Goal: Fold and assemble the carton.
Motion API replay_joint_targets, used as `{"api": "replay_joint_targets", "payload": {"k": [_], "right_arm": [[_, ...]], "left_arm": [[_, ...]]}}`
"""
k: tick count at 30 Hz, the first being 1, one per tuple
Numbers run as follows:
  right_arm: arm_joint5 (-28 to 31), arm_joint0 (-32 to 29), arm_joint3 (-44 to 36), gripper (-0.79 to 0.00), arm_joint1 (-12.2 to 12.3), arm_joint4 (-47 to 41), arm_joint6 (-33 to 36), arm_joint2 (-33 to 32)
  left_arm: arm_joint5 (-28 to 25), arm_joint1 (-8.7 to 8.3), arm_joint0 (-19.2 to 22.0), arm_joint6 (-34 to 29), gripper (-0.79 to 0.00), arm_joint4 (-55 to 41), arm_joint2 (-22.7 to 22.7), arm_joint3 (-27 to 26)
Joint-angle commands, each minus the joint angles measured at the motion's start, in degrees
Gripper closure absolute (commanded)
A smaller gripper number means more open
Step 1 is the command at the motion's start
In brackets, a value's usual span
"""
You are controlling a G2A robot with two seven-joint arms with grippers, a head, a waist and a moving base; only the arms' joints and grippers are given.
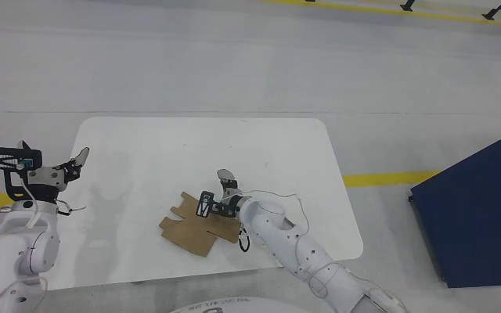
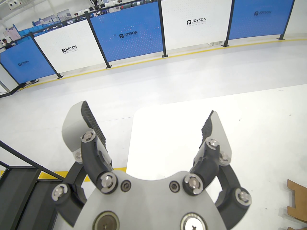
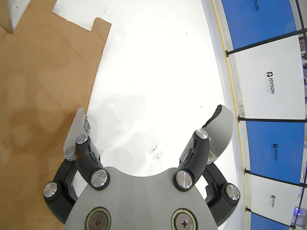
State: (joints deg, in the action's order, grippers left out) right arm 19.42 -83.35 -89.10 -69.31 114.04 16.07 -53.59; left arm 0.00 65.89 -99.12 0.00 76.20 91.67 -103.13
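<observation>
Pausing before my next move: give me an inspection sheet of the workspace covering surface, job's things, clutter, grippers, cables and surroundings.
Surface: white table, a few small dark scuffs.
Job's things: brown carton, flat and unfolded, on the table's front half.
Clutter: nothing seen.
Grippers: left gripper open, at the table's left edge, away from the carton; right gripper open, one finger over the carton's edge, contact cannot be told.
Cables: thin cable looped beside the right arm's wrist.
Surroundings: blue and white fence panels, yellow floor line, dark blue object on the floor.
</observation>
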Motion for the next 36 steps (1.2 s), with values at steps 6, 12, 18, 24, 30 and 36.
{"api": "replay_joint_targets", "payload": {"k": [6, 12, 18, 24, 30, 36], "right_arm": [[-0.20, -0.07, -0.09, -0.785, 0.03, -1.26, -0.30, -0.98], [0.42, -0.29, 0.03, -0.785, -0.11, 0.47, 1.05, 0.28], [4.22, -0.77, -0.48, -0.785, 0.09, 0.99, -1.12, 1.31], [6.79, -1.62, -1.76, -0.785, 0.21, 2.79, -0.37, 2.86], [7.30, -2.60, -3.14, -0.785, 0.21, 4.40, -0.36, 4.60], [9.92, -3.40, -4.32, -0.785, 0.65, 5.68, -3.77, 5.47]], "left_arm": [[0.00, 0.00, 0.00, 0.00, -0.785, 0.00, 0.00, 0.00], [0.00, 0.00, 0.00, 0.00, -0.785, 0.00, 0.00, 0.00], [0.00, 0.00, 0.00, 0.00, -0.785, 0.00, 0.00, 0.00], [0.00, 0.00, 0.00, 0.00, -0.785, 0.00, 0.00, 0.00], [0.00, 0.00, 0.00, 0.00, -0.785, 0.00, 0.00, 0.00], [0.00, 0.00, 0.00, 0.00, -0.785, 0.00, 0.00, 0.00]]}}
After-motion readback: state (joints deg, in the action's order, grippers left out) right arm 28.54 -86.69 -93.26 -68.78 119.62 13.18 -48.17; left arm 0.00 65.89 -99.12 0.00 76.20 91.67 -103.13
